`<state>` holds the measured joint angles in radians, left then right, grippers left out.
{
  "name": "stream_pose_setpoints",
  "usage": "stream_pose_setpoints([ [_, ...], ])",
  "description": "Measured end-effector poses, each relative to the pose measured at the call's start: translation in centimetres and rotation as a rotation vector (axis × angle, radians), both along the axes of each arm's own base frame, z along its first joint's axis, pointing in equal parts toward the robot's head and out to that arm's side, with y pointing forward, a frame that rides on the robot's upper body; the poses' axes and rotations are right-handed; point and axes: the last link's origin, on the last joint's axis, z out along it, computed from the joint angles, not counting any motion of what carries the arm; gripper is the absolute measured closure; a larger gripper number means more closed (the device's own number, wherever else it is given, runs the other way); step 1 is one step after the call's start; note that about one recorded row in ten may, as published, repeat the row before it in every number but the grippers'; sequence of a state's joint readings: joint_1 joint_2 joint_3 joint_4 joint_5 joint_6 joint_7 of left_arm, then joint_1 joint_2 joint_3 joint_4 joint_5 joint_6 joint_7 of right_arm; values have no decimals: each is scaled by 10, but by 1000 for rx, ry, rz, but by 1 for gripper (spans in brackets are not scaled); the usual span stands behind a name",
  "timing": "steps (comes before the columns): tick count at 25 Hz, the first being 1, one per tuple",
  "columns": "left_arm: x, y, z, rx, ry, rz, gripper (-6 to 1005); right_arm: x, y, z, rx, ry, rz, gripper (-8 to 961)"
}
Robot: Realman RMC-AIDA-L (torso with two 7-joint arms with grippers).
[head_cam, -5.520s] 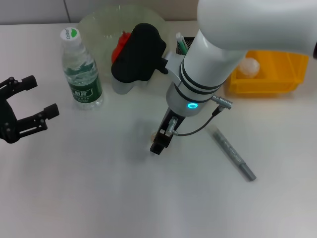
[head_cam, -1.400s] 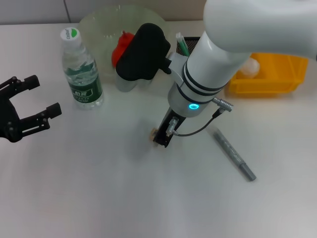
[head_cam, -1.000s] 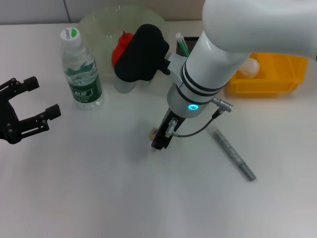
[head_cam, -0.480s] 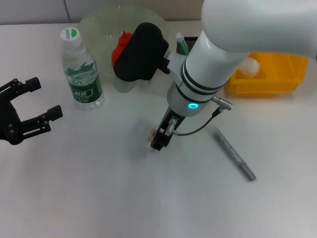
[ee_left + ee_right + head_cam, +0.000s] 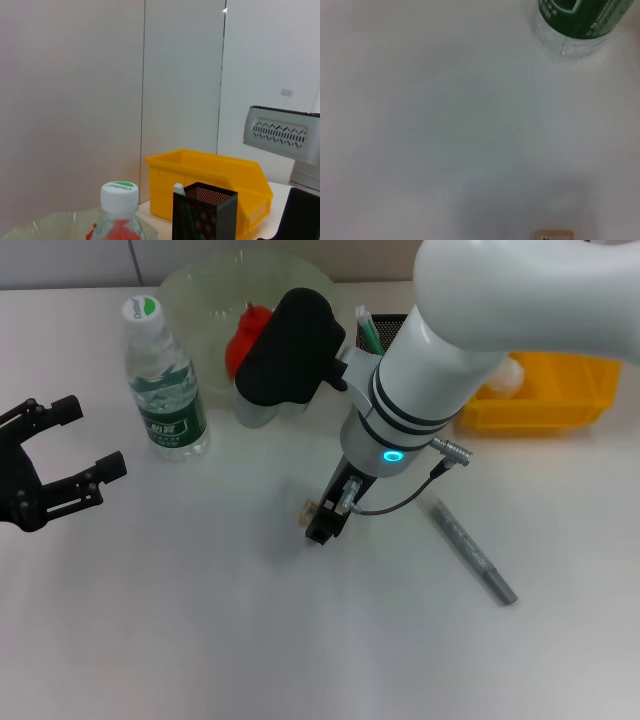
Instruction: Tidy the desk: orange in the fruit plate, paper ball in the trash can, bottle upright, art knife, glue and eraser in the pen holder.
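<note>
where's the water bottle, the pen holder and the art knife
water bottle [image 5: 165,385], head view, on its green label
pen holder [image 5: 204,212], left wrist view, on its black mesh front wall
art knife [image 5: 468,548], head view, middle of its grey handle lying on the desk

Bright even overhead light, soft shadows; right wrist view blurred.
</note>
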<state>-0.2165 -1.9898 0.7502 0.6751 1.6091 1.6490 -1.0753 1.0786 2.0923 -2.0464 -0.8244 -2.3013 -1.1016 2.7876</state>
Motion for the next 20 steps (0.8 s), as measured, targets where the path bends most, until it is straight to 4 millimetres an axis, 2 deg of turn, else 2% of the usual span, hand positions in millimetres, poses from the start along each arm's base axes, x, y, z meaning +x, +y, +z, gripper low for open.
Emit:
stream_pose_setpoints([
  [12,1,1,0,1,-2,-4,138,3,0,-1,3,3,-2,439],
  [18,1,1,0,0,-2,-3,139,3,-1,-1,2,7,0,475],
  [20,1,1,0,0,-2,-3,139,2,-1,-1,1,9,2,559],
])
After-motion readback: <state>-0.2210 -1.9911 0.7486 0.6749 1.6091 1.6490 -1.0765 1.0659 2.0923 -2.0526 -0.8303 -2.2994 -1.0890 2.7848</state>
